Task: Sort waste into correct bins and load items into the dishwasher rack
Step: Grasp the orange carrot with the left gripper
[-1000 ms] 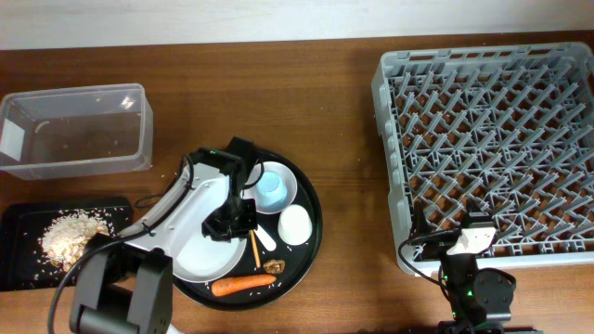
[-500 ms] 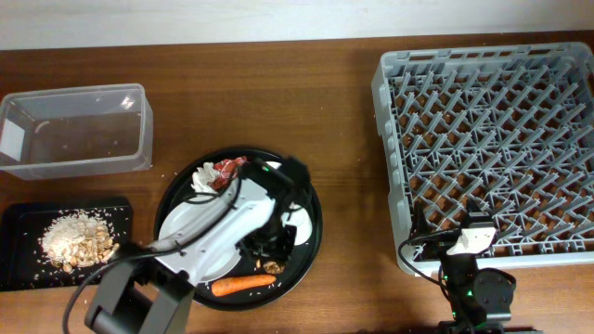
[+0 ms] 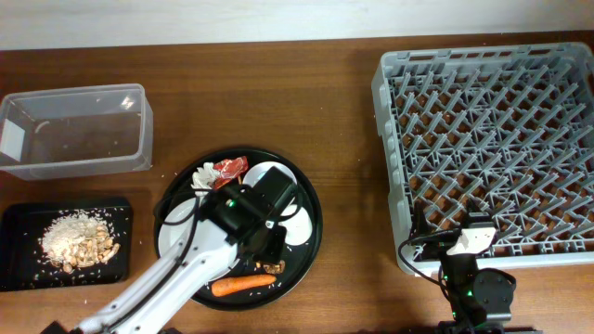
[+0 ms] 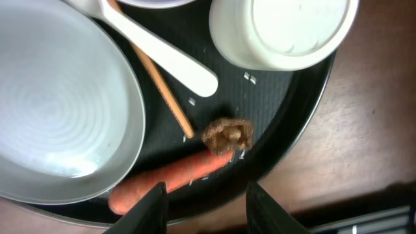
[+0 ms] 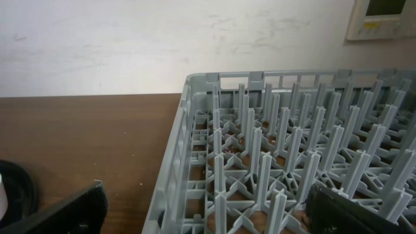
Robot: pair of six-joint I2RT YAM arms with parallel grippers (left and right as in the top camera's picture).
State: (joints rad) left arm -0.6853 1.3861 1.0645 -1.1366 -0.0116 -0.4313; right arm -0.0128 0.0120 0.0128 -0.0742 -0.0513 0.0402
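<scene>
The left gripper (image 4: 207,203), fingers apart and empty, is swinging across the tray (image 4: 286,130) toward the carrot (image 4: 169,182) at its front edge, probably the next waste to bin.

**One of Nearly Everything, Two Bins**

Two bins at left: one clear tub (image 3: 74,93) and one black bin (image 3: 19,232) with one heap of rice crumbs (image 3: 79,243). One grey rack (image 3: 492,139) at right. One round black tray (image 3: 314,213) bears one plate (image 4: 58,110), one white cup (image 4: 286,29), one white fork (image 4: 175,62), one visible chopstick (image 4: 162,91), one carrot (image 4: 169,179), one brown scrap (image 4: 227,134), one tissue (image 3: 203,176) and one red wrapper (image 3: 229,169).
</scene>
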